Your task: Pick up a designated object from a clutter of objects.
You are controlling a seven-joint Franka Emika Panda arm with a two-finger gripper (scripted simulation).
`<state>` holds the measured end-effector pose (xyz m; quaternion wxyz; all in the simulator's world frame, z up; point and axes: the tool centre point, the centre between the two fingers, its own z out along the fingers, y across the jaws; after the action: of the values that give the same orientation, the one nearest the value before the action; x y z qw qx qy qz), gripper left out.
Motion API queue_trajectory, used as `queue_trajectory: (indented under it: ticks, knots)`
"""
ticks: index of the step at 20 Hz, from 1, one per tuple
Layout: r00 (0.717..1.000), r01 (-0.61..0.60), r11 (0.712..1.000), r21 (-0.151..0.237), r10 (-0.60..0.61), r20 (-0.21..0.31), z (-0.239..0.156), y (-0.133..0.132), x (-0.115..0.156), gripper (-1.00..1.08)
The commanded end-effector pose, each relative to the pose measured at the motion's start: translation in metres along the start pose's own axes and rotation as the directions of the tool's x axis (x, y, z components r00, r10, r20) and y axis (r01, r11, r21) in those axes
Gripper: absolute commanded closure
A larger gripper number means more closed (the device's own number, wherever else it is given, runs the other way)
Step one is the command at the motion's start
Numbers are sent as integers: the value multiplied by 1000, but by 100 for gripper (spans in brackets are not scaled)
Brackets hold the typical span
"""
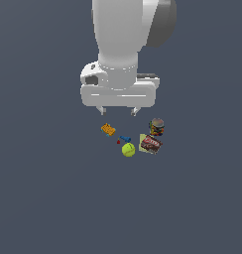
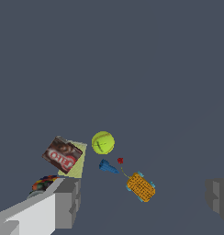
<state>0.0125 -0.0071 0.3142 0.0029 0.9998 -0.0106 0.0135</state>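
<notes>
Tennis ball (image 1: 128,150) on floor, apart from spread jaws above.

In the exterior view, the tennis ball (image 1: 128,150) is flanked by the flat box (image 1: 151,144) rightward and the block (image 1: 108,129) up-left, the can (image 1: 156,127) placed behind the box.

Yellow-green ball (image 1: 128,150), orange block (image 1: 108,129), blue piece (image 1: 125,139), seemingly multicoloured dark can (image 1: 156,127).

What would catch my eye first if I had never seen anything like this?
Probably the big white arm with its tool hanging open above a little huddle of bright things on the dark floor. The yellow-green tennis ball stands out most, with a flat red-brown box and a dark colourful can on the exterior view's right of it.
</notes>
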Motion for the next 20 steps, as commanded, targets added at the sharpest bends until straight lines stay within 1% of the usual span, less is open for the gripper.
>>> queue_trajectory:
  ticks: [1,4,8,11,16,20]
  knots:
    - [1000,0,1000,0,0,0,0,0,0,-92]
    - [1000,0,1000,4,0,-5,-3,-5,1,-92]
    - [1000,-2,1000,16,2,-22,-13,-20,5,-92]
    - [1000,-3,1000,19,3,-26,-16,-24,6,-92]
    - [1000,12,1000,17,-12,-24,-9,-23,7,-92]
    - [999,50,999,13,-49,-21,5,-24,8,-92]
